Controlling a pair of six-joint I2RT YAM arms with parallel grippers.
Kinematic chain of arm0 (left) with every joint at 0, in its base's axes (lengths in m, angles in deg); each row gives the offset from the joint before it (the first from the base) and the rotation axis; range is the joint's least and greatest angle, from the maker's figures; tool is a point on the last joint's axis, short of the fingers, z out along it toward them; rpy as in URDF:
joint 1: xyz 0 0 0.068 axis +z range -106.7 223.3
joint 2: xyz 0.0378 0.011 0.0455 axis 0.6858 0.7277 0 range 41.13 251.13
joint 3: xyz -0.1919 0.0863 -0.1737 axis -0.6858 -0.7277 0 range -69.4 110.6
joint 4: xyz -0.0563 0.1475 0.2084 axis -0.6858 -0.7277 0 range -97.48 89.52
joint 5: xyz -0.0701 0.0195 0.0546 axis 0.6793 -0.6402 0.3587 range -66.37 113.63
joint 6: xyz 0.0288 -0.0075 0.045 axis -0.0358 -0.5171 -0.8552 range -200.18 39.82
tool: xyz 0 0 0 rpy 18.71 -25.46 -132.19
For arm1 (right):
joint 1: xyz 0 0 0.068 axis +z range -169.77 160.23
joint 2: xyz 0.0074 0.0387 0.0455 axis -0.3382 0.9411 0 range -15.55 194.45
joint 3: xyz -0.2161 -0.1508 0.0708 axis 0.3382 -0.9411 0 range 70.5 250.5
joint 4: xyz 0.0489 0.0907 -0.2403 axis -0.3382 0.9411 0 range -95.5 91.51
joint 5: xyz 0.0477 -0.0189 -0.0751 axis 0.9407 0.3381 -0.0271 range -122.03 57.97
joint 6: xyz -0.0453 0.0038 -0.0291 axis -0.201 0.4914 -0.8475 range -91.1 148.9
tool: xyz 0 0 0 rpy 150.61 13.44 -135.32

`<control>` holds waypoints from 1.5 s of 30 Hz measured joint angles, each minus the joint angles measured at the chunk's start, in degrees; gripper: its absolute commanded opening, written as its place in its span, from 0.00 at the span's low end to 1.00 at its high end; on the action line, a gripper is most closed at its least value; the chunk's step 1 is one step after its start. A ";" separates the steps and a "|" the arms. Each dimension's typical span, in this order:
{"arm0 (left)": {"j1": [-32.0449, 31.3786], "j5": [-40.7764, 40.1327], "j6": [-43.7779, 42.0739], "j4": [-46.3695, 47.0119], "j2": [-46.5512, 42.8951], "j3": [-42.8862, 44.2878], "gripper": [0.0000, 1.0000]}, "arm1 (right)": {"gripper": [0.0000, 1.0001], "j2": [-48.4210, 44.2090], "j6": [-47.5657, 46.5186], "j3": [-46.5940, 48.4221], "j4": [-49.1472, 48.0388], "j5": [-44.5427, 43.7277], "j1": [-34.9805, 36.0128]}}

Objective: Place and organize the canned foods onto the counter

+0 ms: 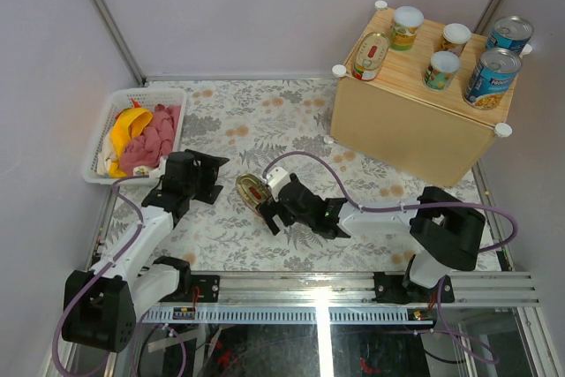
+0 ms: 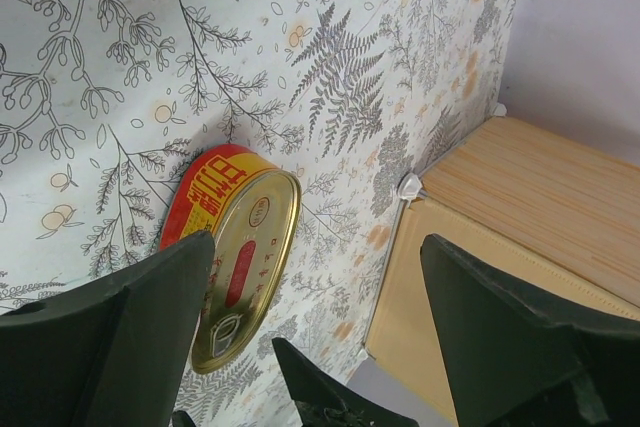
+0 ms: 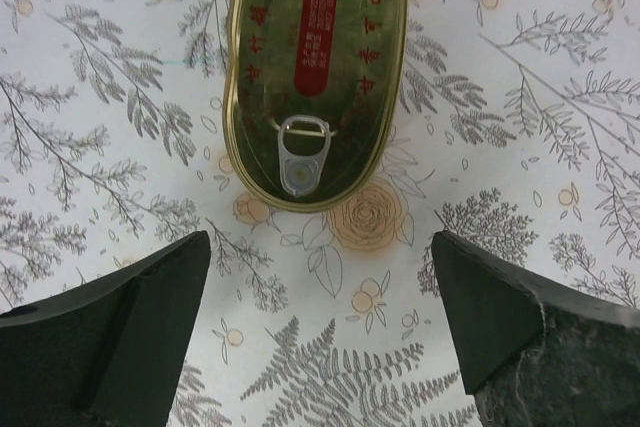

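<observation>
One flat oval gold tin lies on the floral table between the two grippers. In the right wrist view the tin lies lid up just beyond my open, empty right gripper, pull tab toward the fingers. My right gripper sits just right of it. My left gripper is open and empty to the tin's left; its view shows the tin and the counter. The counter carries another gold tin, three small cans and two blue cans.
A white plastic basket with yellow and pink cloths stands at the left wall. Purple walls close in the table on three sides. The right arm's cable loops over the table near the counter's front.
</observation>
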 measured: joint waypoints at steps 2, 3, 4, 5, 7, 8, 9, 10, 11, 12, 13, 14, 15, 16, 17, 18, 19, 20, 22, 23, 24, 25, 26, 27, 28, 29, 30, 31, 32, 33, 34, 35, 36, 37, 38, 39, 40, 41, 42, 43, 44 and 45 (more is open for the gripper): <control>0.02 0.22 -0.02 -0.02 0.31 0.00 0.84 | 1.00 0.00 -0.20 -1.44 -3.72 -1.38 0.61; 0.00 0.37 -0.07 -0.02 0.35 0.00 0.84 | 0.99 0.00 -0.28 -2.12 -5.31 -1.84 0.90; 0.02 0.44 -0.13 -0.02 0.37 0.00 0.84 | 1.00 0.00 -0.37 -2.56 -6.40 -2.27 1.09; 0.02 0.52 -0.24 -0.02 0.37 0.00 0.84 | 1.00 0.02 -0.48 -2.99 -7.67 -2.84 1.31; 0.02 0.61 -0.46 -0.04 0.37 0.00 0.84 | 1.00 0.22 -0.61 -3.52 -10.16 -3.54 1.55; 0.02 0.61 -0.59 -0.07 0.37 0.00 0.84 | 1.00 0.46 -0.63 -3.78 -11.69 -4.13 1.66; 0.02 0.61 -0.68 -0.09 0.37 0.00 0.84 | 1.00 0.76 -0.63 -4.07 -13.16 -4.55 1.70; 0.02 0.61 -0.76 -0.13 0.37 0.00 0.84 | 1.00 1.16 -0.66 -4.46 -14.75 -4.92 1.77; 0.02 0.61 -0.85 -0.15 0.37 0.00 0.84 | 1.00 1.62 -0.68 -4.85 -16.06 -5.33 1.84; 0.02 0.61 -0.87 -0.17 0.37 0.00 0.84 | 1.00 2.08 -0.70 -5.14 -17.14 -5.66 1.88; 0.02 0.61 -0.85 -0.09 0.37 -0.07 0.84 | 1.00 2.71 -0.79 -5.44 -18.45 -5.86 1.92; 0.02 0.61 -0.85 0.07 0.35 -0.26 0.84 | 1.00 3.45 -0.92 -5.64 -19.65 -5.92 1.92; 0.02 0.61 -0.81 0.26 0.26 -0.66 0.84 | 1.00 4.35 -1.14 -5.81 -20.87 -6.05 1.95; 0.02 0.63 -0.72 0.46 0.17 -1.25 0.84 | 1.00 5.11 -1.33 -6.01 -22.01 -6.16 1.95; 0.02 0.63 -0.57 0.52 0.09 -1.88 0.84 | 1.00 5.84 -1.57 -6.27 -23.17 -6.25 1.97; 0.02 0.63 -0.37 0.59 0.00 -2.56 0.84 | 0.99 6.45 -1.86 -6.67 -24.46 -6.32 1.99; 0.02 0.63 -0.31 0.61 -0.07 -3.06 0.84 | 0.99 6.86 -2.10 -6.97 -25.38 -6.32 1.99; 0.02 0.63 -0.15 0.61 -0.11 -3.65 0.84 | 0.99 7.37 -2.40 -7.41 -26.71 -6.34 1.99; 0.02 0.61 0.00 0.63 -0.26 -4.15 0.84 | 0.99 8.17 -2.78 -7.82 -28.44 -6.51 1.99; 0.02 0.61 0.07 0.66 -0.42 -4.26 0.84 | 0.99 8.66 -3.04 -7.96 -29.73 -6.69 1.99; 0.02 0.61 0.07 0.87 -0.63 -4.35 0.84 | 0.99 9.14 -3.19 -8.07 -30.84 -6.75 1.99; 0.02 0.61 0.09 0.94 -0.81 -4.35 0.84 | 0.99 9.60 -3.43 -8.22 -32.04 -6.82 1.99; 0.02 0.61 0.09 1.18 -0.98 -4.37 0.84 | 0.98 10.08 -3.61 -8.33 -33.09 -6.88 2.03; 0.02 0.61 0.09 1.44 -1.05 -4.39 0.84 | 0.98 10.54 -3.72 -8.39 -34.12 -6.95 2.03; 0.02 0.61 0.15 1.75 -1.09 -4.46 0.84 | 0.98 11.17 -4.00 -8.44 -35.30 -7.02 2.03; 0.02 0.61 0.28 1.95 -1.09 -4.52 0.84 | 0.98 11.87 -4.22 -8.50 -36.59 -7.19 2.05; 0.02 0.61 0.50 2.40 -1.09 -4.72 0.84 | 0.98 12.41 -4.39 -8.52 -37.42 -7.28 2.05; 0.02 0.61 0.70 2.78 -1.09 -4.98 0.84 | 0.98 13.14 -4.61 -8.57 -38.56 -7.34 2.05; 0.02 0.63 0.92 3.04 -1.09 -5.25 0.84 | 0.98 13.88 -4.83 -8.59 -39.58 -7.37 2.08; 0.02 0.63 1.07 3.19 -1.09 -5.44 0.84 | 0.98 14.67 -5.07 -8.66 -40.72 -7.39 2.10; 0.02 0.63 1.20 3.37 -1.09 -5.62 0.84 | 0.98 15.39 -5.20 -8.72 -41.70 -7.45 2.12; 0.02 0.63 1.44 3.56 -1.09 -5.77 0.84 | 0.97 16.11 -5.38 -8.76 -42.71 -7.63 2.14; 0.02 0.63 1.77 3.87 -1.11 -5.95 0.84 | 0.97 16.85 -5.57 -8.81 -43.69 -7.72 2.16; 0.02 0.68 2.12 4.26 -1.22 -6.14 0.84 | 0.97 17.57 -5.70 -8.85 -44.81 -7.78 2.16; 0.04 0.79 2.51 4.85 -1.44 -6.51 0.84 | 0.97 18.16 -5.86 -8.85 -45.72 -7.80 2.16; 0.07 0.87 2.86 5.27 -1.66 -6.82 0.84 | 0.96 18.88 -6.10 -8.85 -46.97 -7.80 2.19; 0.07 0.94 3.30 5.81 -1.95 -7.23 0.84 | 0.96 19.61 -6.40 -8.85 -48.13 -7.85 2.19; 0.07 1.01 3.52 6.14 -2.10 -7.50 0.84 | 0.96 20.20 -6.69 -8.85 -49.18 -7.89 2.21; 0.07 1.03 3.74 6.51 -2.23 -7.76 0.84 | 0.96 21.05 -7.21 -8.85 -50.62 -8.07 2.21; 0.07 1.05 3.89 6.82 -2.32 -8.00 0.84 | 0.96 21.33 -7.43 -8.85 -51.10 -8.15 2.21; 0.07 1.05 4.00 7.19 -2.38 -8.26 0.84 | 0.95 21.75 -7.78 -8.85 -51.91 -8.28 2.21; 0.07 1.05 4.13 7.45 -2.45 -8.48 0.84 | 0.95 22.32 -8.20 -8.83 -53.09 -8.35 2.21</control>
